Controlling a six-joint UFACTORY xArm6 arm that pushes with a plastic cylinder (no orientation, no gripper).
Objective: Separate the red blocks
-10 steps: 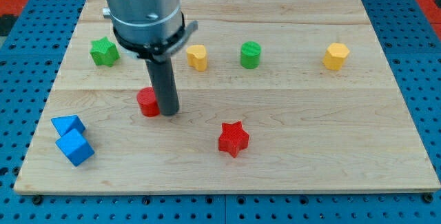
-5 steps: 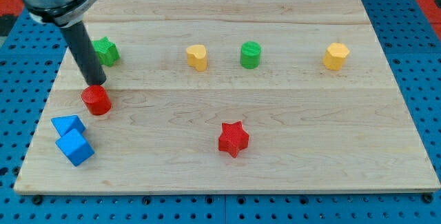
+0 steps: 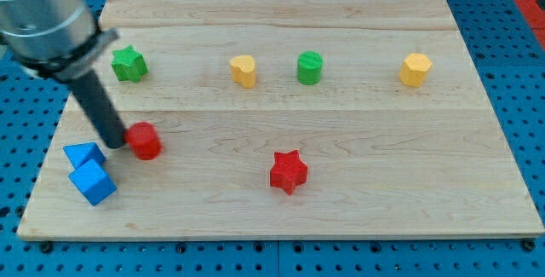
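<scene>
No gripper on this arm, so nothing opens or closes: there's just the dark rod, and the tip [image 3: 115,143] is down on the wooden board [image 3: 358,153], pressed right against the left flank of the red cylinder [image 3: 145,141], at its nine o'clock. The rod leans up and away toward the view's top left, where the grey housing [image 3: 43,17] looms over the board's edge. The two blue blocks [image 3: 88,172] sit just beside the tip, at about seven o'clock from it. The red star [image 3: 289,171] lies well apart from the cylinder, out at roughly four o'clock from it. That cylinder looks small, hard and light; I'd judge it slides easily on the smooth wood, and being round it may roll off the rod unless the push runs straight through its middle. No lifting it, only shoving, low on its side wall. Along the far row, at twelve o'clock, a green star [image 3: 129,63], yellow block [image 3: 243,70], green cylinder [image 3: 310,67] and another yellow block [image 3: 415,69].
</scene>
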